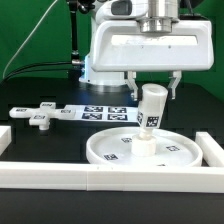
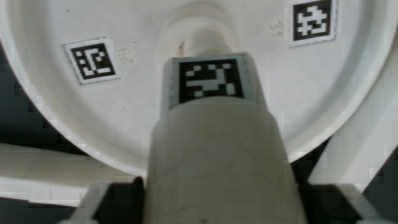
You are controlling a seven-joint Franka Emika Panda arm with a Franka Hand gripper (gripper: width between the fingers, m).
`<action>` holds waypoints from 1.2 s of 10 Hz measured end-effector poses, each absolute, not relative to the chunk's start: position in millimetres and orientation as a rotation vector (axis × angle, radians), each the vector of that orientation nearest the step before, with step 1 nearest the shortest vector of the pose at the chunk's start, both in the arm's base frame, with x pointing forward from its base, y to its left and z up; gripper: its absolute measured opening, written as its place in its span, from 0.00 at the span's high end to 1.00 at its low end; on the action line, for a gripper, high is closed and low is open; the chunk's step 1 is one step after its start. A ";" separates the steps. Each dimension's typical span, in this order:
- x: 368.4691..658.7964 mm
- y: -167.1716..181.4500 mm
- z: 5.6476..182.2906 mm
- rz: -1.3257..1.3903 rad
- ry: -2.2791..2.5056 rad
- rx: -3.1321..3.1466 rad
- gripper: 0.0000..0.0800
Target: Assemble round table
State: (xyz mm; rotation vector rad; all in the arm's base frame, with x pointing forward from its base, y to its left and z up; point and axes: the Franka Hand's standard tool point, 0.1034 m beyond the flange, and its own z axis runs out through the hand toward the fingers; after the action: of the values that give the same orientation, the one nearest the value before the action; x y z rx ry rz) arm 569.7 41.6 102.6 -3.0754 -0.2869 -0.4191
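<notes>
The large round rimmed disc (image 1: 145, 150) lies flat on the black table near the front rail. My gripper (image 1: 153, 95) is shut on the short thick cylinder leg (image 1: 151, 110), which stands a little tilted with its lower end at the disc's centre. In the wrist view the leg (image 2: 217, 120) runs from between my fingers (image 2: 125, 195) down to the disc (image 2: 107, 120), and it carries a square tag. The small flat cross-shaped foot (image 1: 40, 117) lies on the table at the exterior view's left.
The marker board (image 1: 85, 111) lies behind the disc, stretching to the exterior view's left. White border rails run along the front (image 1: 100, 178), the left (image 1: 4, 133) and the right (image 1: 214, 150). A green wall stands behind the table.
</notes>
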 end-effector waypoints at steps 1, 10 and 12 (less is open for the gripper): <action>570.5 41.7 102.5 -0.433 -0.287 -3.074 0.49; 575.0 43.2 90.0 -0.577 -0.258 -3.058 0.49; 575.0 43.1 89.6 -0.572 -0.262 -3.059 0.49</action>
State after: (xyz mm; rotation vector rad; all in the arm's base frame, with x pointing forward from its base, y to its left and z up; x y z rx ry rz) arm 575.0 43.1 89.6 -3.0592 -0.2617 -0.5723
